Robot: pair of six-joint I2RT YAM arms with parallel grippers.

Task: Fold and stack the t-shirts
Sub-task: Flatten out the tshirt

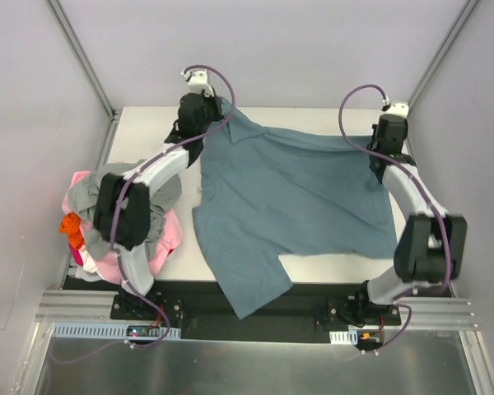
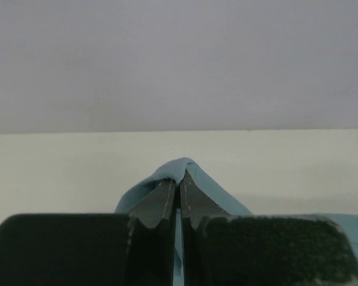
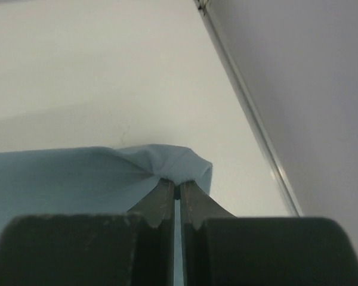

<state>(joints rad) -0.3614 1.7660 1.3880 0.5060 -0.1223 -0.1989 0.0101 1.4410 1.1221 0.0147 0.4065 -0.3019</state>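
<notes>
- The dusty slate-blue shirt (image 1: 296,197) is held up by its far corners, stretched over the middle and right of the white table (image 1: 148,132). It is mostly flat, with soft creases, and its collar is toward the middle of the cloth's left edge.
- At the near side, one part of it hangs over the table's front edge onto the black rail (image 1: 189,296).
- The left pincer (image 2: 179,182) is clamped on the shirt's far left corner, and the blue cloth peaks up over the fingertips.
- The right pincer (image 3: 178,187) is pinched tight on the far right corner, where the cloth gathers into small puckers.
- A loose heap sits at the table's left edge. A light grey shirt (image 1: 166,196) is on top, a pink shirt (image 1: 171,234) lies beneath it, and an orange shirt (image 1: 69,224) shows at the left side.
</notes>
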